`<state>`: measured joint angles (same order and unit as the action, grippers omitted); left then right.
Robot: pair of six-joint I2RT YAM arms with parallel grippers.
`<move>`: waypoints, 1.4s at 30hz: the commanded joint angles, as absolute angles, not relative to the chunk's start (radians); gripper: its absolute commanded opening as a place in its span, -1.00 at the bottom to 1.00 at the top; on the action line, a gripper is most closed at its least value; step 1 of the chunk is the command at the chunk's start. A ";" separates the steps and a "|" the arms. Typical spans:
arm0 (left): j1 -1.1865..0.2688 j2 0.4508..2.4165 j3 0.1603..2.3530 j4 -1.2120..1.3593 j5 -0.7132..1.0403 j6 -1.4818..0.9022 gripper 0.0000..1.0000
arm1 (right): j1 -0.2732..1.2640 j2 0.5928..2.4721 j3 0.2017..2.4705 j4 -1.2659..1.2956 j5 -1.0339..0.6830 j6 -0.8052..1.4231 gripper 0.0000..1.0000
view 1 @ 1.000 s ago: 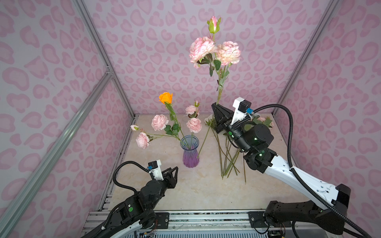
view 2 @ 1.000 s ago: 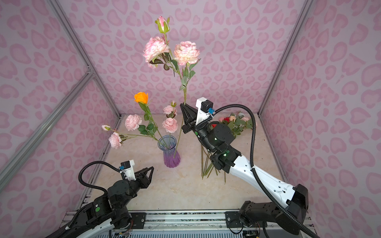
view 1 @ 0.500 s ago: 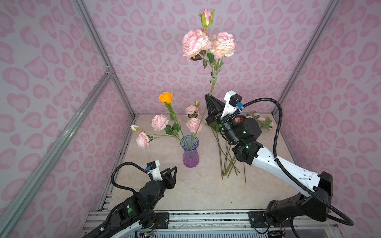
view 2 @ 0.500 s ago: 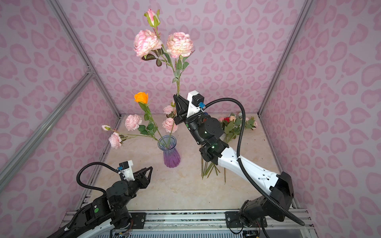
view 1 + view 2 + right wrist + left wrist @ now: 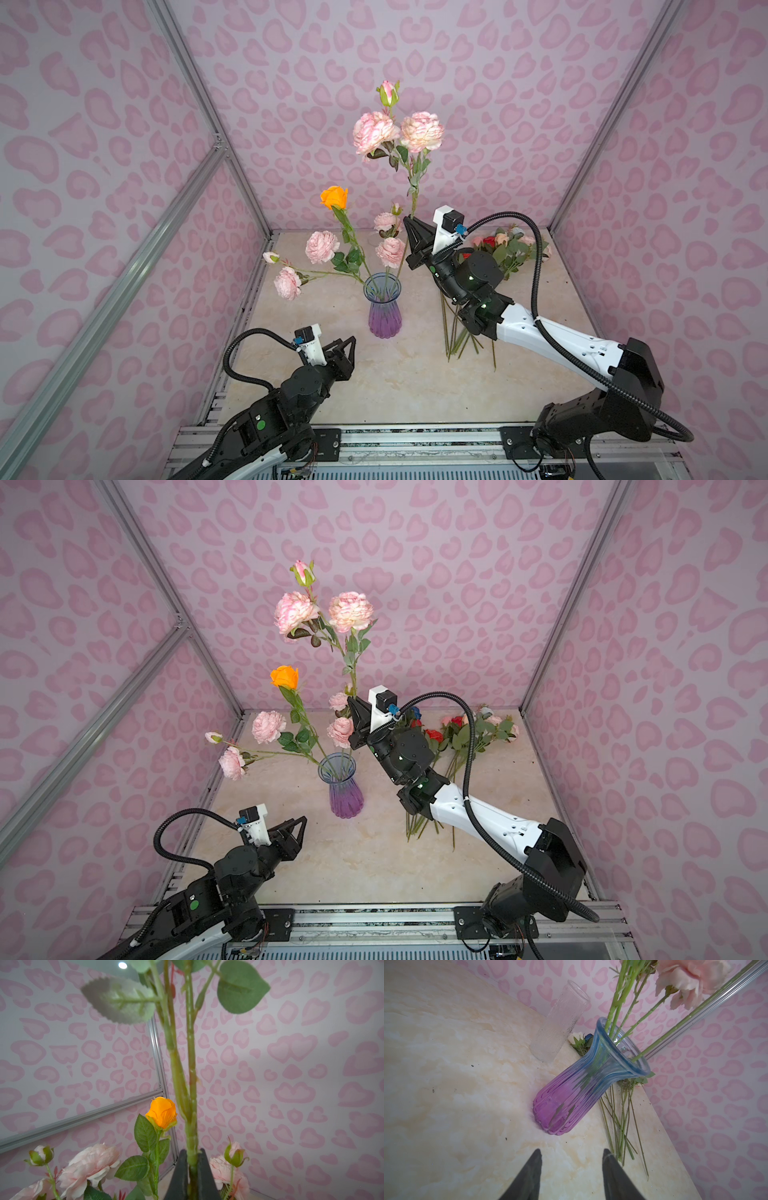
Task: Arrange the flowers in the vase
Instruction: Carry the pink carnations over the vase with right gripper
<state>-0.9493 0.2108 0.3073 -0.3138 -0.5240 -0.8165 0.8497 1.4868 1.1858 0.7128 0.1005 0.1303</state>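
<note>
Pink peony spray [image 5: 398, 132] is held upright near the vase [image 5: 383, 309], bare stem pinched below the leaves by the closed right end effector [image 5: 410, 220]. It is judged light, springy and top-heavy, so sway is expected. Left end effector [image 5: 348, 344] is half-open and empty.

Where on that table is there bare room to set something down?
Widest bare patch: the near table, between the left claw and the loose stems, in front of the vase. Crowded: the far right corner, under the flower pile and right arm.
</note>
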 commanded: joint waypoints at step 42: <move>-0.948 0.410 0.373 -0.239 -0.541 -0.788 -0.02 | 0.904 1.520 0.977 0.671 0.135 0.316 -0.43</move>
<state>-0.9493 0.4080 0.3756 -0.2607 -0.5339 -0.7765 0.9028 1.5166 0.9855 0.6762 0.1287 0.3077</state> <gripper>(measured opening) 0.491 0.283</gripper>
